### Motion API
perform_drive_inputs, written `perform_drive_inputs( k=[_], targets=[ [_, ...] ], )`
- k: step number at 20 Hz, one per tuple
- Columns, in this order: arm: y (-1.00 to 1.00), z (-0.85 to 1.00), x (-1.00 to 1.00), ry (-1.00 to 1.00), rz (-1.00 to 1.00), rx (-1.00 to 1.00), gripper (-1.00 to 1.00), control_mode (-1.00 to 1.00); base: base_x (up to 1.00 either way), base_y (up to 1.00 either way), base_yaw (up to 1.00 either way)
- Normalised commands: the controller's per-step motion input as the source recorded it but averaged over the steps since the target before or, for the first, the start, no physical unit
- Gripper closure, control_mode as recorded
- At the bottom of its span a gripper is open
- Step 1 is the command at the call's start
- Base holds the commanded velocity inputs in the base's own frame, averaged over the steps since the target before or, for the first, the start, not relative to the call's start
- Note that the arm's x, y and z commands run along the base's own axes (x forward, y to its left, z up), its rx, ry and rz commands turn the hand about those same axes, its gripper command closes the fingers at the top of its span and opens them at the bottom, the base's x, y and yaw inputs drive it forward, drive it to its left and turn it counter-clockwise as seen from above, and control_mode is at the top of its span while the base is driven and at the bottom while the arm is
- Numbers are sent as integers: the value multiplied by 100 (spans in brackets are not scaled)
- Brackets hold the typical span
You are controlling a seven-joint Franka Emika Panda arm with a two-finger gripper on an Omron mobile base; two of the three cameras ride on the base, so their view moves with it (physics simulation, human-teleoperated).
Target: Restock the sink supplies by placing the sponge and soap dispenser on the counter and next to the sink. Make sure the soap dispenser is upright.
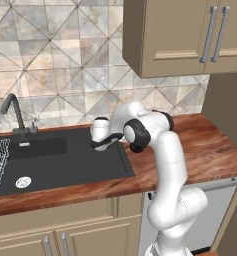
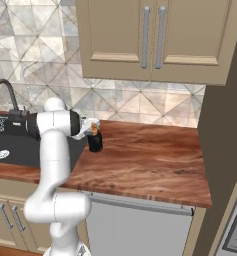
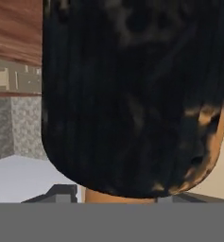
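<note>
Reddish-brown wood-grain bench (image 1: 210, 150) runs right of the dark charcoal sink basin (image 1: 55, 160); white arm bends over the sink's right rim. Right base view: squat black soap dispenser with orange-tan pump (image 2: 95, 140) stands upright on the bench just beside the sink, pincer (image 2: 90, 127) at its top. Hand view: dark bottle body looms close; whether the pincer is pinching it, cannot tell.

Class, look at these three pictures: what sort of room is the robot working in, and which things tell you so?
A rendered home kitchen, most likely: a dark sink with a curved faucet set in a wood-grain counter, beige wall cabinets above, and a tiled backsplash behind.
</note>
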Motion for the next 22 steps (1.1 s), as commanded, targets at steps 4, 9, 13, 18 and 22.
perform_drive_inputs(
  k=[4,9,13,18,22],
  targets=[
    [2,0,-10,-1,0,0,-100,-100,0,0,0],
    [19,0,13,0,0,0,-100,-100,0,0,0],
    [50,0,15,0,0,0,-100,-100,0,0,0],
    [54,0,19,0,0,0,-100,-100,0,0,0],
    [38,5,5,-5,0,0,-100,-100,0,0,0]
  ],
)
